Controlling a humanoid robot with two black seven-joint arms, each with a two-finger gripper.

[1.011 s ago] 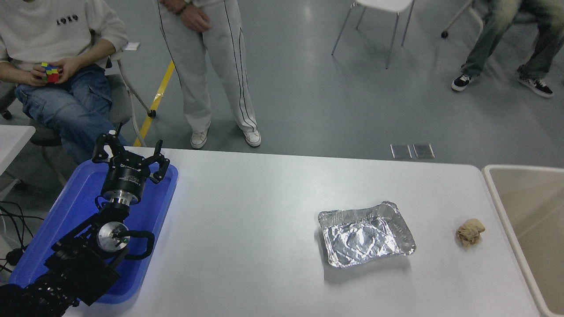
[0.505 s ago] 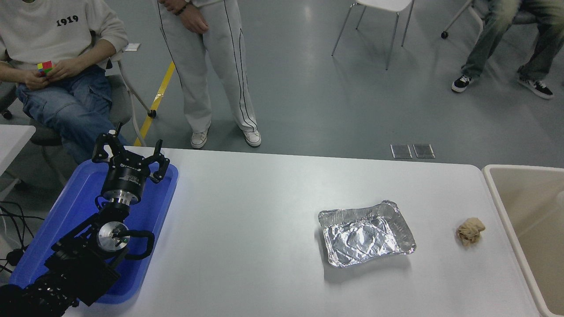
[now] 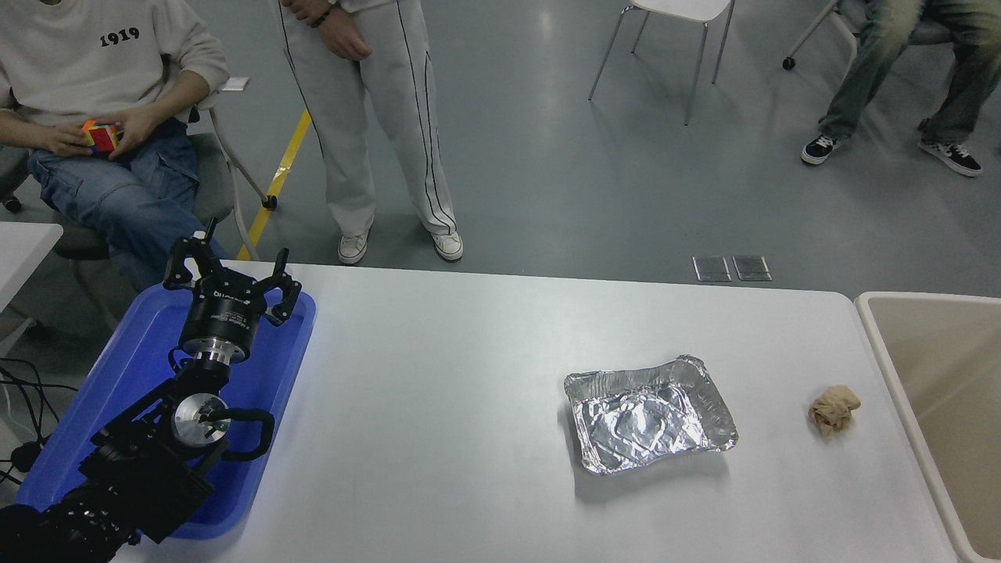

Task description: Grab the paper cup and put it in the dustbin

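A: Status, near to far. Reference everything to the crinkled silver foil tray point(image 3: 651, 415).

B: Nearest: the black left arm comes in at the lower-left corner, far left of the foil tray, over a blue rectangular plastic tray point(image 3: 117, 375) that lies on the left end of the white worktop point(image 3: 438, 407). Left end effector point(image 3: 231, 271) sits above the blue tray's far end, fingers spread wide, nothing between them.

A: Right arm?

B: Out of frame. Can't report its end effector.

A: Foil tray itself?

B: Flat on the worktop, right of centre, rim dented, no contents visible. Right of it, well apart, a small crumpled tan paper ball point(image 3: 834, 410) on the worktop.

A: Dustbin?

B: Large beige rectangular plastic dustbin point(image 3: 880, 344) further right of the foil tray, past the paper ball, butted against the worktop's right end. Cropped by the frame edge; only part of the inside shows.

A: Paper cup?

B: Can't see it anywhere on the worktop or in the visible part of the bin.

A: Far side?

B: Beyond the worktop, up and left of the foil tray: a seated person in jeans holding a multicoloured cube point(image 3: 102, 134), a standing person in pale grey trousers point(image 3: 375, 125). Up and right: a white metal-legged chair point(image 3: 672, 31) and another seated person's legs point(image 3: 899, 86).
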